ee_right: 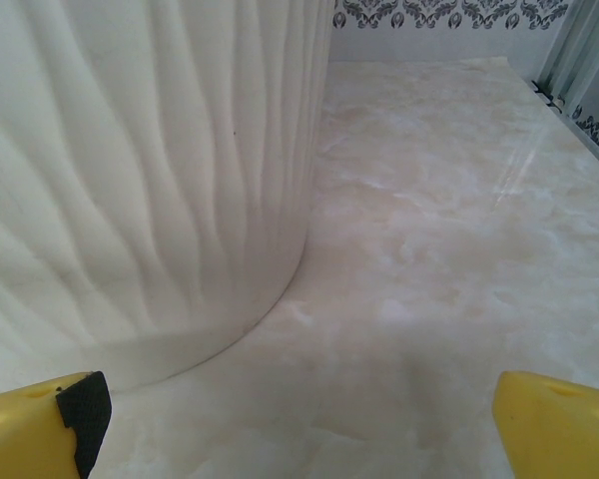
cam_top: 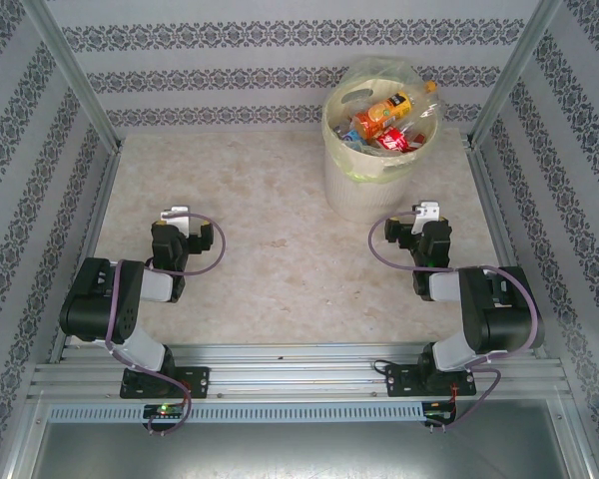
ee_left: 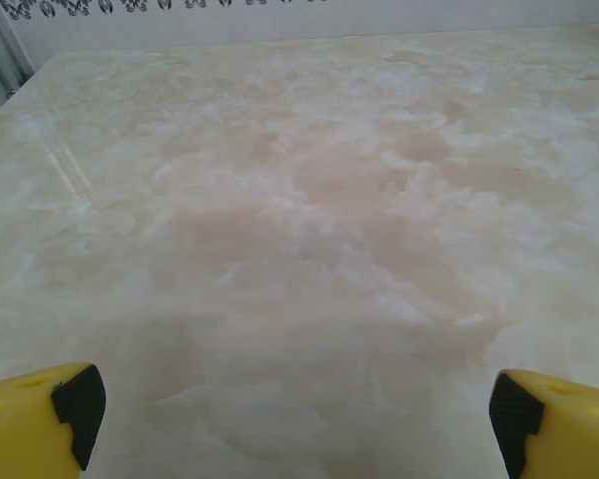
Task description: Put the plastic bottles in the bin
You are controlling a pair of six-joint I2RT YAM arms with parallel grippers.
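The fingers [ee_left: 40, 419] of the left gripper [ee_left: 295, 417] are released and spread wide. In the left wrist view their yellow, black-padded tips sit in the lower left and lower right corners with nothing between them, and the bare marbled table [ee_left: 299, 200] runs up to a strip of patterned wall along the top edge. In the top view this gripper sits left of centre, aimed at the far wall, with its arm folded back to a base at the lower left. Further right, in the upper right of centre of the top view, the bin [cam_top: 364, 190] stands upright on the table close to the back wall, the edge of a clear bag folded over its rim. The plastic bottles [cam_top: 387, 128] lie heaped inside it; an orange one lies slantwise on top, its cap end poking over the rim at the upper right, and red labels show beneath it. Just below and to the right of the bin's base, the right gripper [cam_top: 426, 212] points at it. In the right wrist view the ribbed cream wall takes the left half, near the fingers but apart from them. These fingers too are released, one yellow tip in each lower corner, gripping nothing, and to their right the table reaches a metal frame post at the upper right
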